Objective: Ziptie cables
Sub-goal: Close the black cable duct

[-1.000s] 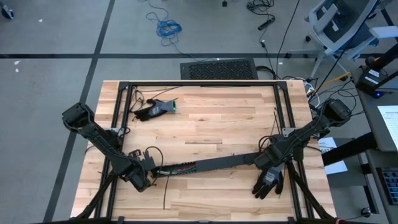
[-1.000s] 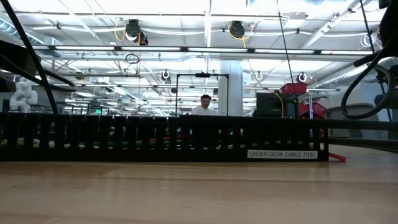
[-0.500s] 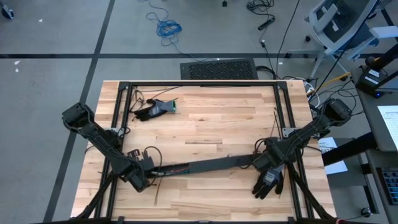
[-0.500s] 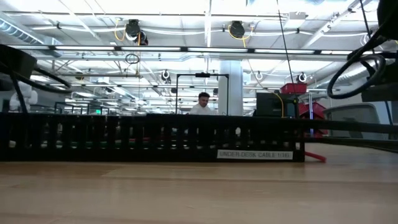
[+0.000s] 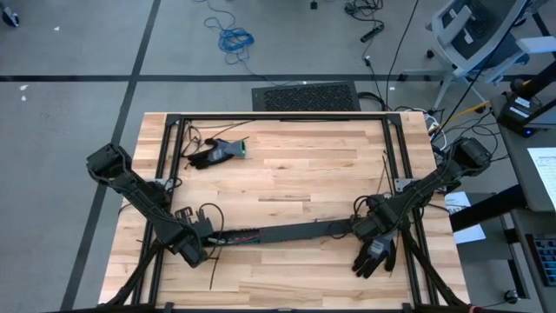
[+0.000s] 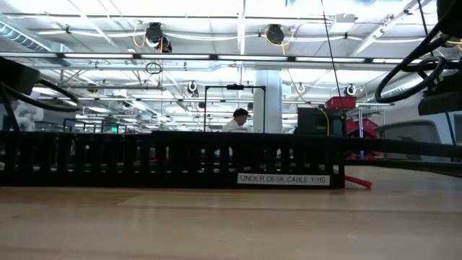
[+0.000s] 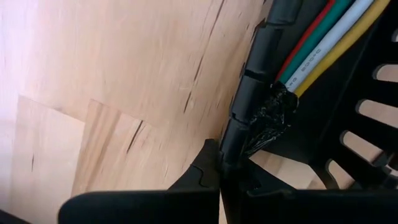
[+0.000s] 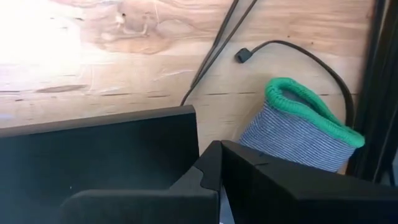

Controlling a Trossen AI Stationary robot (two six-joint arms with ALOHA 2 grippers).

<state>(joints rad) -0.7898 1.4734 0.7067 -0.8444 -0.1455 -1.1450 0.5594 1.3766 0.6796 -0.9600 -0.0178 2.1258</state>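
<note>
In the high view a long, black, slotted plastic cable duct lies across the lower middle of the pale wooden table, running from lower left to right of centre; the left gripper sits at its left end, in the lower left of the frame, and the right gripper at its right end, right of centre; both are shut, but only the left one pinches the duct; a thin line of coloured wires, the cables, shows inside the duct near its left end; a dark work glove with a green cuff lies in the upper left of the table, and a second dark glove lies in the lower right, just below the right gripper; a thin black plastic strip rests on the wood under the left gripper.

In the low view the duct fills the middle band as a wall of upright slots, with a white label low on its right part; a person shows far off behind it.

In the left wrist view the cables, red, green, white and yellow, run down from the upper right into a black wrapped end, probably the connector, inside the duct; the left gripper's fingers pinch the duct's side wall at the bottom centre.

In the right wrist view the duct's flat black wall fills the lower left, with closed fingers just past its end at the bottom centre; a grey knit glove cuff edged in green lies at the right.
</note>
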